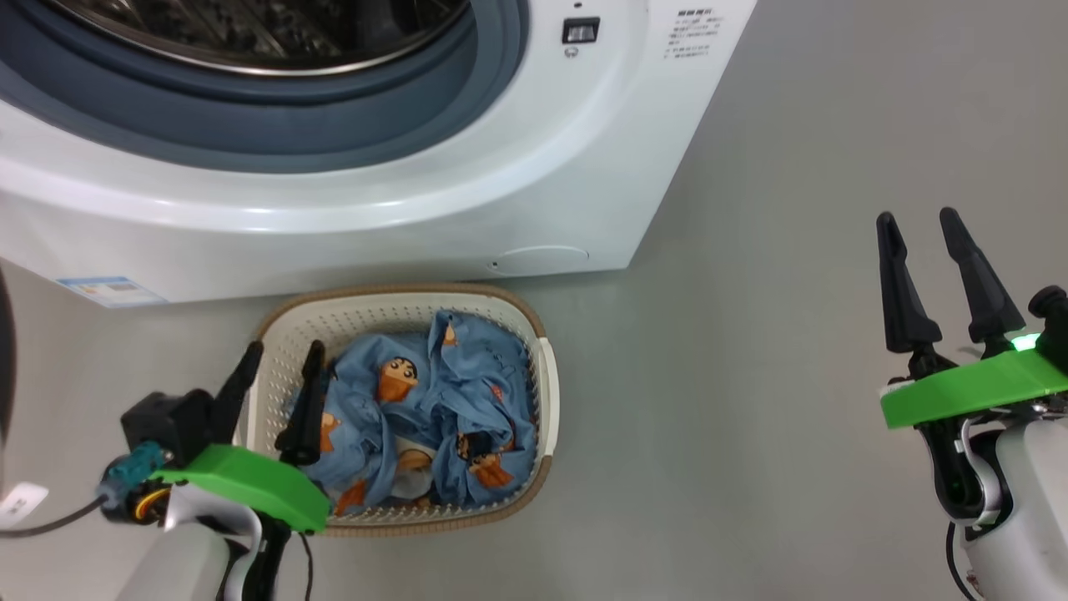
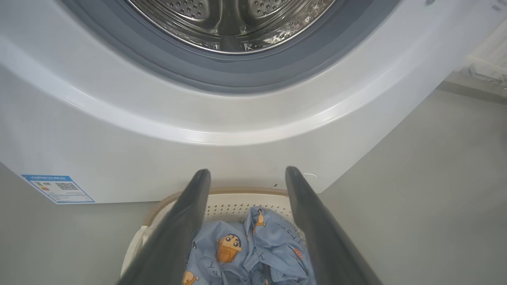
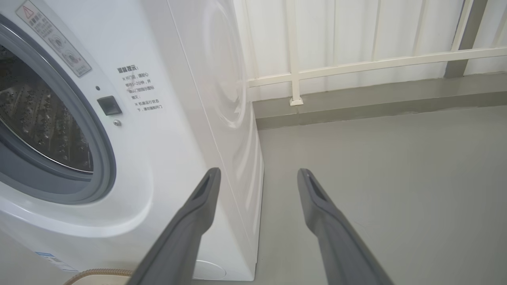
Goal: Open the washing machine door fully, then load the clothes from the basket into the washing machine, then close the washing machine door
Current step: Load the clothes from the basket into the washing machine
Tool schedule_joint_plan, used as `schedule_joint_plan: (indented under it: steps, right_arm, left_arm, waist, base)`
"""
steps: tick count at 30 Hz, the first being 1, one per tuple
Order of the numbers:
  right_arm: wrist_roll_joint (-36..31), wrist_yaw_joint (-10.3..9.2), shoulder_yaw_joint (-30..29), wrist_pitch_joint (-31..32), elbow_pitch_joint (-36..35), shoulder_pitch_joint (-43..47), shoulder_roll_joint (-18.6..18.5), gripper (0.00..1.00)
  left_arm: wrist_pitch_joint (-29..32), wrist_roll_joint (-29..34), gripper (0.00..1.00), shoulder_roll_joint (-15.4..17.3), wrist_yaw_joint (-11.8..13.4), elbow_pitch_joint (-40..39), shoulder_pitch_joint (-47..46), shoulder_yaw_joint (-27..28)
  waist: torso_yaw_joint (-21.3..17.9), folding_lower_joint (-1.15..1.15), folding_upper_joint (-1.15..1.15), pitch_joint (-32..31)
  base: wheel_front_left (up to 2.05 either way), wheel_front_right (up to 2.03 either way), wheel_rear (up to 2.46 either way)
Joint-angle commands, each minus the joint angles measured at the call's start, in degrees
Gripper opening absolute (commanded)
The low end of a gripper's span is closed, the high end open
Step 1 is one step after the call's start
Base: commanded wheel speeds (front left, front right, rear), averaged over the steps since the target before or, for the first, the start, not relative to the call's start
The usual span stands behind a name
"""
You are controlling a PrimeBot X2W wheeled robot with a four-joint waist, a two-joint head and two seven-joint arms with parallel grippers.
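Head view: the cream, brown-rimmed basket (image 1: 544, 367) sits on the floor just in front of the washing machine (image 1: 334, 225), with crumpled blue cartoon-print clothes (image 1: 434, 409) inside. The left gripper (image 1: 285, 351) is spread wide over the basket's left side, empty. The right gripper (image 1: 918, 221) is wide and empty, well to the right.
Left wrist view: the fingers frame the clothes.
Right wrist view: the spread fingers point past the machine's right corner.

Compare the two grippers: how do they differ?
The left gripper hovers over the left edge of the basket, by the clothes; the right gripper is over floor, right of the washing machine. In the head view the left gripper leans rightward, the right gripper leftward. Both are open and empty.
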Motion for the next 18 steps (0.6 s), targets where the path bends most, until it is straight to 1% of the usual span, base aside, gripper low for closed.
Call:
schedule_joint_plan:
  steps: [1,5,8,18]
  right_arm:
    - [-0.58,0.33,0.51,-0.53,-1.61,-0.87,-0.45,1.00]
    - [-0.67,0.33,0.40,-0.53,-2.08,-1.69,-0.29,1.00]
    - [-0.86,0.33,0.34,-0.53,-2.47,-2.28,-0.17,1.00]
    - [-1.30,0.33,0.99,-0.53,-4.05,-5.35,0.42,1.00]
  left_arm:
    - [-0.05,-0.68,1.00,1.13,-0.55,-0.16,-1.82,1.55]
    - [0.80,-1.20,1.00,0.15,-2.48,3.37,-4.17,0.34]
    - [1.11,-1.17,1.00,-0.43,-3.47,6.47,-6.22,-0.56]
    - [2.50,-1.49,1.00,-2.71,-5.71,17.29,-13.97,-3.62]
  waist:
    - [-0.54,0.00,0.00,1.66]
    - [-0.90,0.00,0.00,4.04]
    - [-1.29,0.00,0.00,5.90]
    - [-3.70,0.00,0.00,12.54]
  base:
    - [0.00,0.00,0.00]
    - [0.00,0.00,0.00]
    - [0.00,0.00,0.00]
    - [0.00,0.00,0.00]
